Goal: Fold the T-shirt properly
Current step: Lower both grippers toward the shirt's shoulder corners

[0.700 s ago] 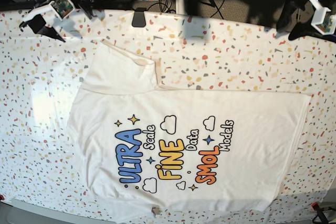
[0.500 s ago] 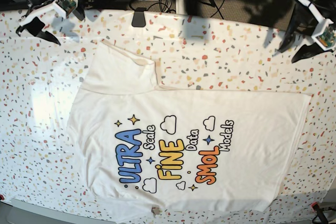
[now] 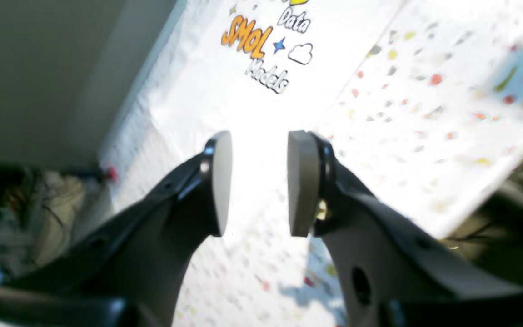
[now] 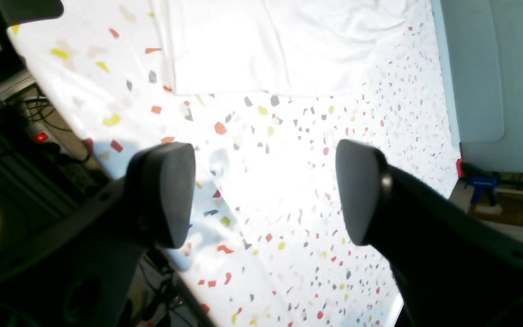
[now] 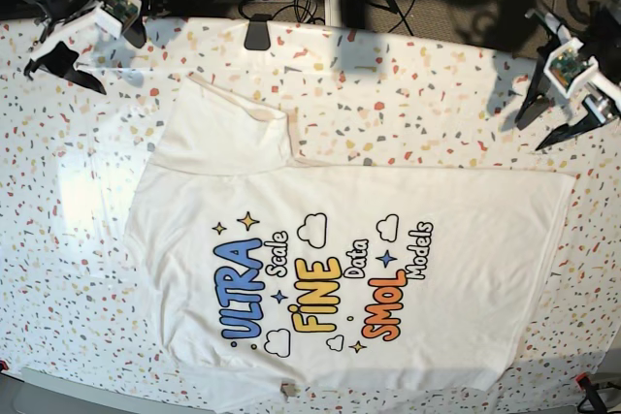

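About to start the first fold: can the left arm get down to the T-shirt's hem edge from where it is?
Probably yes. The left gripper hangs open above bare tabletop, just beyond the T-shirt's hem edge, and nothing lies between them.

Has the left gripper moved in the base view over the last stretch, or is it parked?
Yes. The left gripper has dropped down the picture from the table's far edge, nearer the T-shirt hem corner.

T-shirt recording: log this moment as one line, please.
T-shirt: flat, print up, both sleeves spread out | left pincer: open, above table | right pincer: open, empty
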